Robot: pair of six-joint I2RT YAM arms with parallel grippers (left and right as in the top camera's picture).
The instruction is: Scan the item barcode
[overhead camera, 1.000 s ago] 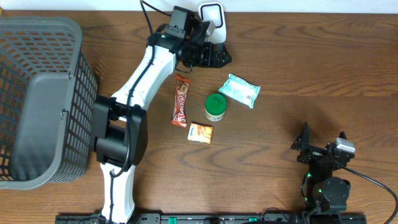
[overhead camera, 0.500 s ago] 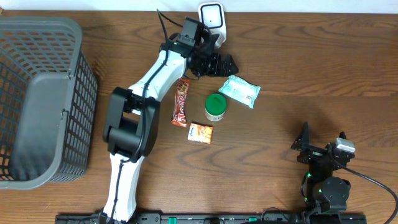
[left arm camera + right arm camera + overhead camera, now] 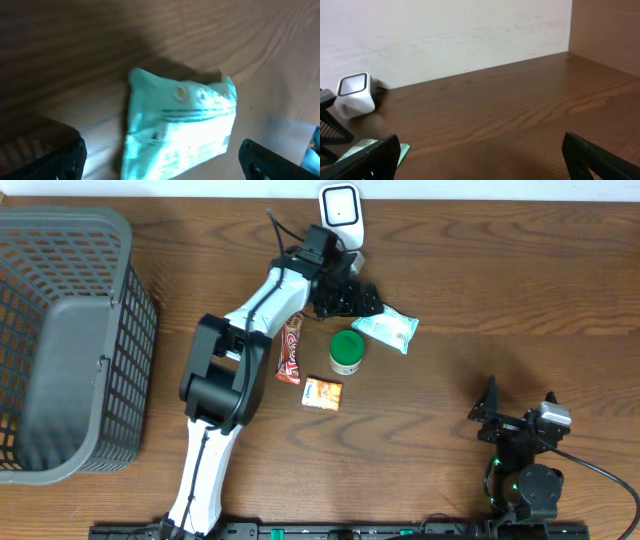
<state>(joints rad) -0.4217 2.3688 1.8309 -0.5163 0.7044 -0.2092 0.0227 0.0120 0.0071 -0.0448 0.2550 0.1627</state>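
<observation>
Smooth brown wood on the table [image 3: 500, 300]. Shiny, crinkly plastic on the green packet [image 3: 388, 328]. Dull grey plastic on the basket [image 3: 135, 350]. Shiny white plastic on the scanner [image 3: 340, 205].

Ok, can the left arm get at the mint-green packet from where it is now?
Probably yes. The left end effector is open right at the mint-green packet, which lies flat, framed between its fingers in the wrist view. Nothing sits on the packet; the green tub stands apart.
</observation>
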